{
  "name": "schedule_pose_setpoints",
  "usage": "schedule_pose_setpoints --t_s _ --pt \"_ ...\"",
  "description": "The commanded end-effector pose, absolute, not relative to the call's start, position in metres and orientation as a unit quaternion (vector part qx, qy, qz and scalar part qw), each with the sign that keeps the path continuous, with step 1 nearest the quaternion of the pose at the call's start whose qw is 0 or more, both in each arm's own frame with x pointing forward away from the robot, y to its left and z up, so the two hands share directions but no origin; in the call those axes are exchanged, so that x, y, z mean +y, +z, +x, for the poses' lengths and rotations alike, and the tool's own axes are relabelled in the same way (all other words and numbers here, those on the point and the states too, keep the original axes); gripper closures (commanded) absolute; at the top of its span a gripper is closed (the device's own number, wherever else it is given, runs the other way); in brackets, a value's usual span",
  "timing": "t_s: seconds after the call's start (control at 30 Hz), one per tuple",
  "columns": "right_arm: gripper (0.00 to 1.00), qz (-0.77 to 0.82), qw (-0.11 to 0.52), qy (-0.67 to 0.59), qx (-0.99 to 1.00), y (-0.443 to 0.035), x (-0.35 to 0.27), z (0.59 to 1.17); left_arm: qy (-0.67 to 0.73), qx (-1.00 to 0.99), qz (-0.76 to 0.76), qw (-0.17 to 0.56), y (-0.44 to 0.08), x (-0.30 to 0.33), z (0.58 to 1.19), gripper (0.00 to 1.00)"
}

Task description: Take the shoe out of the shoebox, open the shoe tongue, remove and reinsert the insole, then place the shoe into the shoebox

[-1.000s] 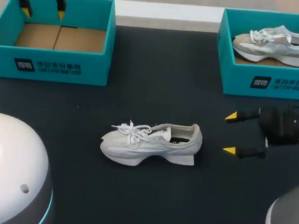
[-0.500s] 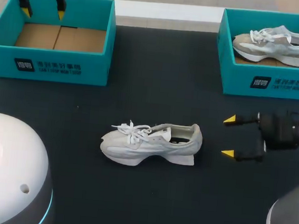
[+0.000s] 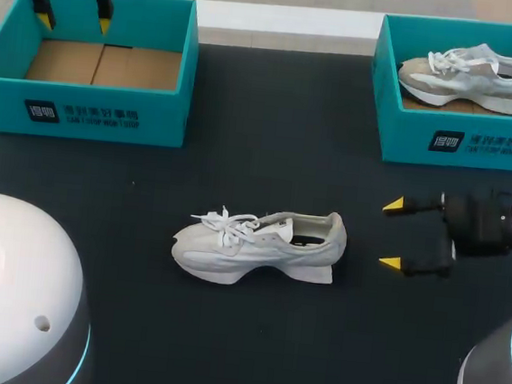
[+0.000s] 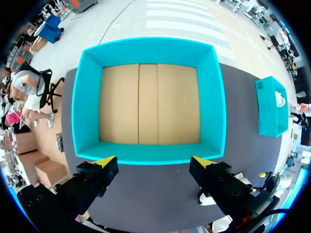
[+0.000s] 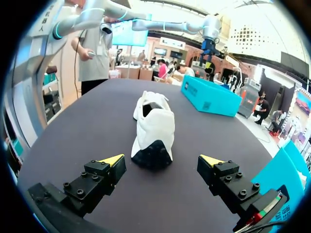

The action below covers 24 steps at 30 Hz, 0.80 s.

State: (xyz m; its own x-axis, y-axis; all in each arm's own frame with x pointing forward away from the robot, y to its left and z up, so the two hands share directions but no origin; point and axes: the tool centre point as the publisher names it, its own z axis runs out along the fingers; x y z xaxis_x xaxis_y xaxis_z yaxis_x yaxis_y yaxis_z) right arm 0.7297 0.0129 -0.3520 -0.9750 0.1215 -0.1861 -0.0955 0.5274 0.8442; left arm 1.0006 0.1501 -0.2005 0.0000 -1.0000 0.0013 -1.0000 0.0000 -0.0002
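A white lace-up shoe (image 3: pixel 260 244) stands upright on its sole in the middle of the black table, toe to the left, heel to the right. My right gripper (image 3: pixel 392 233) hovers open just right of the heel, not touching it. In the right wrist view the shoe (image 5: pixel 153 125) lies straight ahead of that open gripper (image 5: pixel 162 159), dark heel sole toward it. The empty teal shoebox (image 3: pixel 91 113) stands at the back left. My left gripper (image 3: pixel 73 22) hangs open above its far rim. From the left wrist, that gripper (image 4: pixel 154 162) looks down into the box (image 4: pixel 148 47), where only bare cardboard floor shows.
A second teal shoebox (image 3: pixel 465 144) at the back right holds another white and beige shoe (image 3: pixel 467 74). It also shows at the side in the left wrist view (image 4: pixel 269 109). Bare black tabletop surrounds the loose shoe on all sides.
My right gripper has lowered very slightly, then held still. The left arm and shoe have not moved.
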Motion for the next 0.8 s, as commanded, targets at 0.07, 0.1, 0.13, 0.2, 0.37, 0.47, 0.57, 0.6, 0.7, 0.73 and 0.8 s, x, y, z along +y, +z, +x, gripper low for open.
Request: schedule_pose_setpoints --t_s 0.07,0.1,0.13,0.2,0.37,0.47,0.57,0.6,0.7,0.73,0.8 --pt "0.00 0.011 0.092 0.482 0.871 -0.362 0.015 0.733 0.000 -0.707 0.707 0.000 -0.200 0.150 1.000 0.00" --pt "0.00 0.012 0.083 0.477 0.875 -0.365 0.015 0.733 0.000 -0.707 0.707 0.000 -0.200 0.150 1.000 0.00" --pt "0.00 0.013 0.079 0.477 0.875 -0.367 0.016 0.733 0.000 -0.707 0.707 0.000 -0.200 0.150 1.000 0.00" --pt "0.00 0.017 0.076 0.475 0.876 -0.371 0.017 0.732 0.000 -0.707 0.707 0.000 -0.200 0.150 1.000 0.00" --pt "0.00 0.021 0.060 0.473 0.879 -0.379 0.024 0.732 0.000 -0.707 0.707 0.000 -0.200 0.150 1.000 0.00" --pt "0.00 0.032 0.045 0.465 0.884 -0.381 0.030 0.733 0.000 -0.707 0.707 0.000 -0.200 0.150 1.000 0.00" --pt "0.00 0.047 0.050 0.464 0.883 -0.384 0.036 0.733 0.000 -0.707 0.707 0.000 -0.200 0.150 1.000 0.00" --pt "0.00 0.051 0.049 0.461 0.884 -0.385 0.038 0.733 0.000 -0.707 0.707 0.000 -0.200 0.150 1.000 0.00" --pt "0.00 0.065 0.046 0.457 0.886 -0.386 0.046 0.733 0.000 -0.707 0.707 0.000 -0.200 0.150 1.000 0.00" --pt "0.00 0.067 0.040 0.458 0.886 -0.387 0.049 0.732 0.000 -0.707 0.707 0.000 -0.200 0.150 1.000 0.00" --pt "0.00 0.060 0.042 0.460 0.885 -0.387 0.053 0.732 0.000 -0.707 0.707 0.000 -0.200 0.150 1.000 0.00"
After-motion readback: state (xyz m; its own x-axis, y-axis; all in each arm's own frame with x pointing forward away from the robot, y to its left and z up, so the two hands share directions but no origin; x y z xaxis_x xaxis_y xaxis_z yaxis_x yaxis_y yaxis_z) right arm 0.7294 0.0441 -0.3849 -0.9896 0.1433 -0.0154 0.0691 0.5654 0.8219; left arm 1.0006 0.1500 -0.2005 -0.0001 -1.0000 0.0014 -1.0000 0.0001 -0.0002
